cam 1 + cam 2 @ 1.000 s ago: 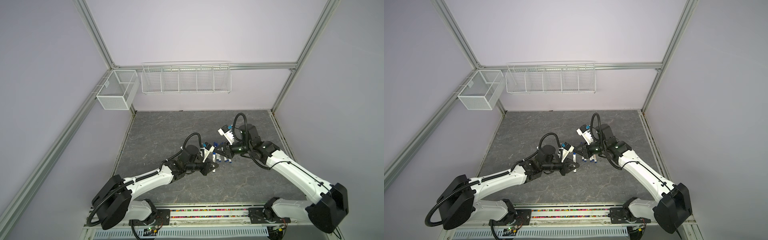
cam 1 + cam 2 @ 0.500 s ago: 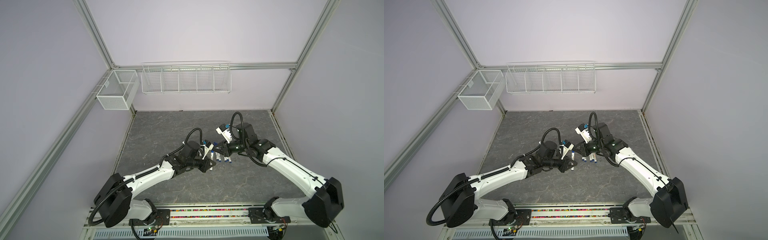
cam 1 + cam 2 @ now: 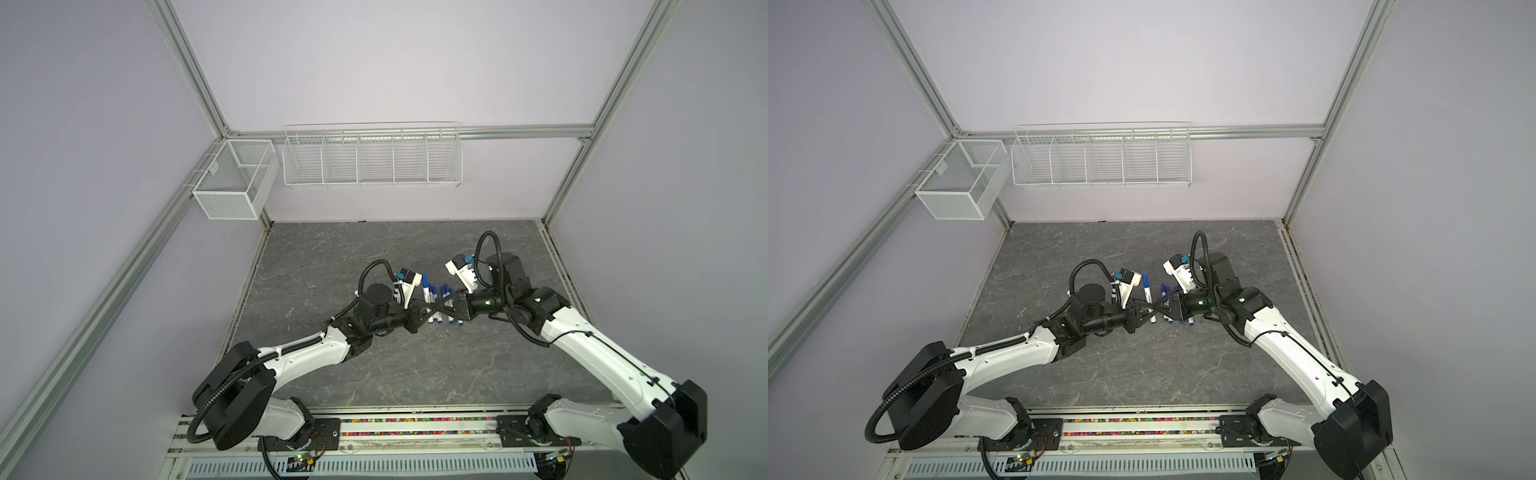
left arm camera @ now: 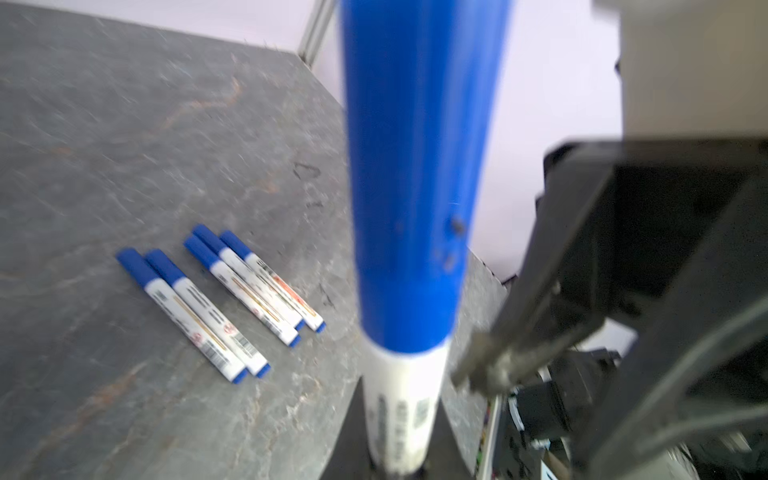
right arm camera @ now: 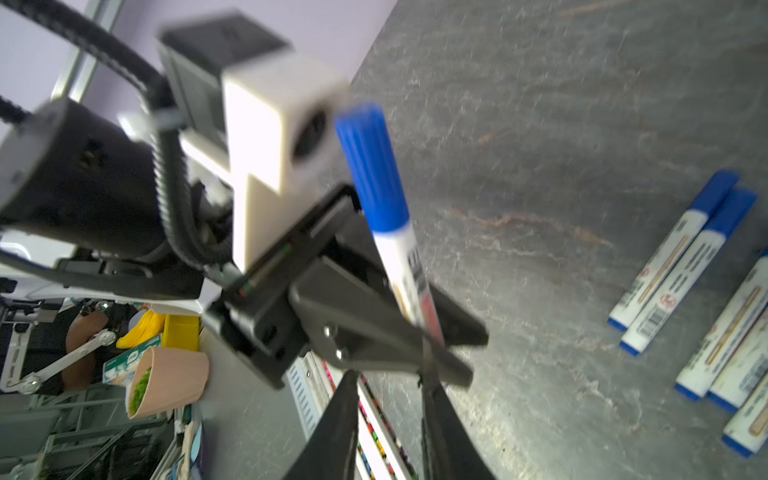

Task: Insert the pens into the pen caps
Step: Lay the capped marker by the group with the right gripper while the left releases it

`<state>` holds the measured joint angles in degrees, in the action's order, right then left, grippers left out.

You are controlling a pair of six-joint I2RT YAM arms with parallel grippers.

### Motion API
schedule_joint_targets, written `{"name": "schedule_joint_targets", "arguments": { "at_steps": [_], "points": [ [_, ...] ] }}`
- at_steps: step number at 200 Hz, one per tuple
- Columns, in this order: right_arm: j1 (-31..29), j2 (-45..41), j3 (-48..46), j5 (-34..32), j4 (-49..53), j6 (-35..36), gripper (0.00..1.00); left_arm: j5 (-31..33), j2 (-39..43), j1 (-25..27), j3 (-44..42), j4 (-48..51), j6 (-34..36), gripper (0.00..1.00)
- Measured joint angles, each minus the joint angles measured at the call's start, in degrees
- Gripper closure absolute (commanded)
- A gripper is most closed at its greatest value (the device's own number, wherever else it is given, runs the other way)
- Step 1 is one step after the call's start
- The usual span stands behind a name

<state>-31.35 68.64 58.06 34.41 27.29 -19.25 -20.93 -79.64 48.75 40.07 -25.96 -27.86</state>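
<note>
**Pen with its cap on, pinched by the left gripper**

The left gripper (image 5: 434, 332) was pressed together on the lower barrel of 1 pen (image 5: 401, 266) and held it in the air above the table (image 4: 124, 124). A blue cap (image 4: 411, 166) sat on the upper end of this pen, and its rim met the white barrel with no gap visible. In both top views the pen pointed away from the robot base, with the cap at the far end.

The right gripper (image 5: 388, 374) was just beside the left one. Its 2 fingers were a little spread, and nothing was between them. In both top views the fingers of the 2 grippers crossed each other like an X. Whether they touched, I could not tell.

The other 5 pens (image 5: 669, 270) lay flat on the grey table, close to the grippers. A pair (image 4: 191, 311) lay side by side and touching. A group of 3 (image 4: 257, 286) lay just beside it, nearly parallel. All 5 had blue caps (image 4: 133, 262) on. In the top views the grippers hid part of them.
</note>
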Motion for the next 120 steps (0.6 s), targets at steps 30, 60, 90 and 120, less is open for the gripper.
{"name": "schedule_joint_targets", "arguments": {
  "at_steps": [30,60,90,120],
  "points": [
    [-0.1,0.0,0.0,-0.2,1.2,-1.7,0.63,3.0,0.0,0.2,-1.8,-4.7,-1.8,1.0],
    [-0.1,-0.2,0.0,-1.0,0.3,-2.9,0.61,3.9,-0.3,0.2,-2.0,-6.3,-2.2,1.0],
    [-0.3,0.2,1.0,-1.9,-1.4,-3.3,0.6,4.3,-1.0,0.3,-2.0,-7.2,-2.6,1.0],
    [-1.1,2.5,4.1,-2.2,-3.9,-3.5,0.61,4.5,-1.4,0.5,-2.0,-7.2,-3.0,1.0]
  ]
}}
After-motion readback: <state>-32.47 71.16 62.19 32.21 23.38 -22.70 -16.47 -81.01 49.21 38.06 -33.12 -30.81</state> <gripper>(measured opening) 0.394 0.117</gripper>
